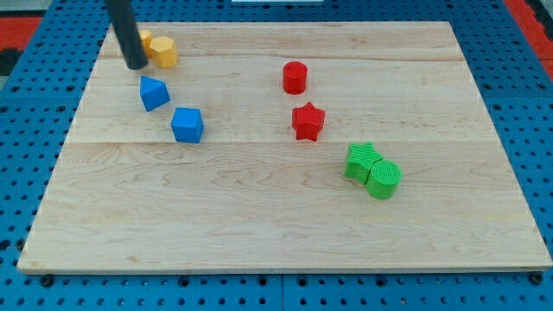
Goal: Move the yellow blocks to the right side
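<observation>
Two yellow blocks sit at the view's top left of the wooden board. One is a yellow hexagon. The other yellow block is partly hidden behind the rod, so its shape is unclear. The two touch each other. My tip rests on the board just left of and below the yellow hexagon, very close to both yellow blocks. Whether it touches them cannot be told.
A blue triangular block and a blue cube lie below the tip. A red cylinder and a red star stand in the middle. A green block and a green cylinder touch at the right.
</observation>
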You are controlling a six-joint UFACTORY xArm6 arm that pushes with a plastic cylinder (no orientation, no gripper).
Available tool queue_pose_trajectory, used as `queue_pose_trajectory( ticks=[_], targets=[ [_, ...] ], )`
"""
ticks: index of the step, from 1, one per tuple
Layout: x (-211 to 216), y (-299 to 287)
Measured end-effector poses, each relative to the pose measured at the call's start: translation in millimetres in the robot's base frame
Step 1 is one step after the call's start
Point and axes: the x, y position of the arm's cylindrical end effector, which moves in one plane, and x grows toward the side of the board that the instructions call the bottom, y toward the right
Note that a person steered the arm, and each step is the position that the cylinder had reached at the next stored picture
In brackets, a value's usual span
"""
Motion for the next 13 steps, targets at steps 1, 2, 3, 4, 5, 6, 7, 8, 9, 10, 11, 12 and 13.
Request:
queue_pose_trajectory(
  ticks=[1, 2, 3, 4, 5, 6, 7, 8, 9, 10, 11, 12, 13],
  targets=[
    [-10.4, 47.0],
    [-10.5, 157.6],
    [-17.3, 193.7],
    [-27.7, 126.9],
    [-44.2, 116.0],
    [-56.3, 172.7],
    [-54.5, 214.9],
    [-70.9, 149.7],
    [-87.4, 91.4],
    [-87.4, 16.3],
    [-78.8, -36.3],
    [-33.6, -27.8],
    [-13.9, 56.8]
  ],
)
